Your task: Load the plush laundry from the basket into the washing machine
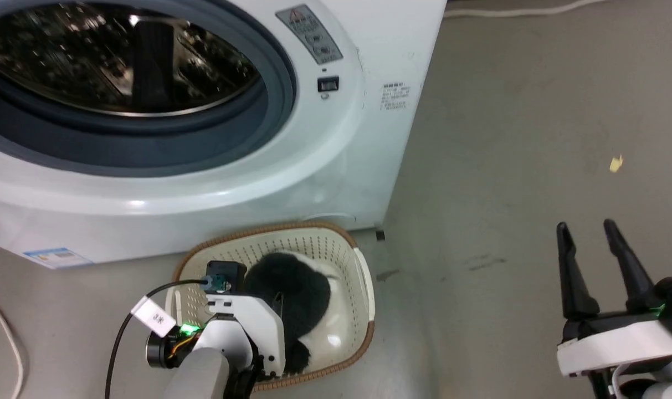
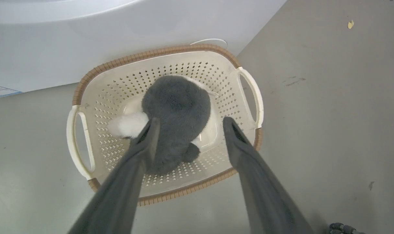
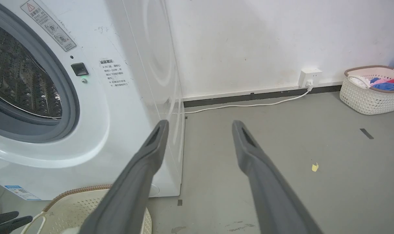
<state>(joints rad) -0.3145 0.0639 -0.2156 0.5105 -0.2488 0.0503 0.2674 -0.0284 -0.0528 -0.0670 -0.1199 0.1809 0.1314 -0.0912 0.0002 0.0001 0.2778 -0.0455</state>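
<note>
Washing machine (image 1: 336, 166) sits far left, its drum (image 1: 114, 55) wide open. Just in front of it, the basket (image 2: 119, 61) has the plush laundry (image 2: 175, 100) lying mid-basket. The left gripper (image 2: 191, 122) hovers over it with fingers apart, one tip over the fur's left edge and the other past its right side. I'd drop lower and centre up before closing, so it grabs bulk and not just fluff. Off to the right, the right gripper (image 1: 588, 227) hangs spread over the floor (image 1: 535, 138).
</note>
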